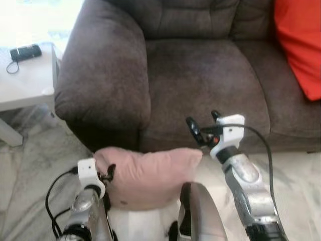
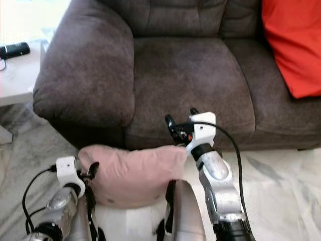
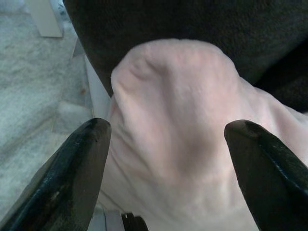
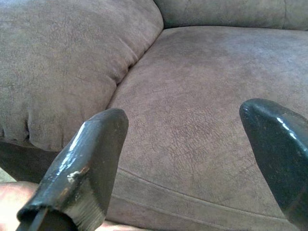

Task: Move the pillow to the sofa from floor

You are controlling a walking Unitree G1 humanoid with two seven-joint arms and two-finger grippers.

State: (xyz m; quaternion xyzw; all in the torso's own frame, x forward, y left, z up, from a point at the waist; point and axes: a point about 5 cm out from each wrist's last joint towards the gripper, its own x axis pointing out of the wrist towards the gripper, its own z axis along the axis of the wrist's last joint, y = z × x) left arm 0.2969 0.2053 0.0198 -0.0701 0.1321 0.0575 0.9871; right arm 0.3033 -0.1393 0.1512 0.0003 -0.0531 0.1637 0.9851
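A pale pink pillow (image 1: 150, 175) sits low in front of the dark brown sofa (image 1: 200, 75), just below the front edge of the seat. My left gripper (image 1: 109, 173) is at the pillow's left end. In the left wrist view its fingers (image 3: 72, 173) stand wide apart, open, with the pillow (image 3: 178, 125) bulging between them. My right gripper (image 1: 202, 119) hovers open above the pillow's right corner and points at the sofa seat (image 4: 202, 96), with nothing between its fingers.
A red cushion (image 1: 301, 40) leans at the sofa's right end. The sofa's thick armrest (image 1: 105, 65) rises on the left. Beyond it stands a white side table (image 1: 25, 80) with a black device (image 1: 25, 51). The floor (image 1: 30, 165) is pale marble.
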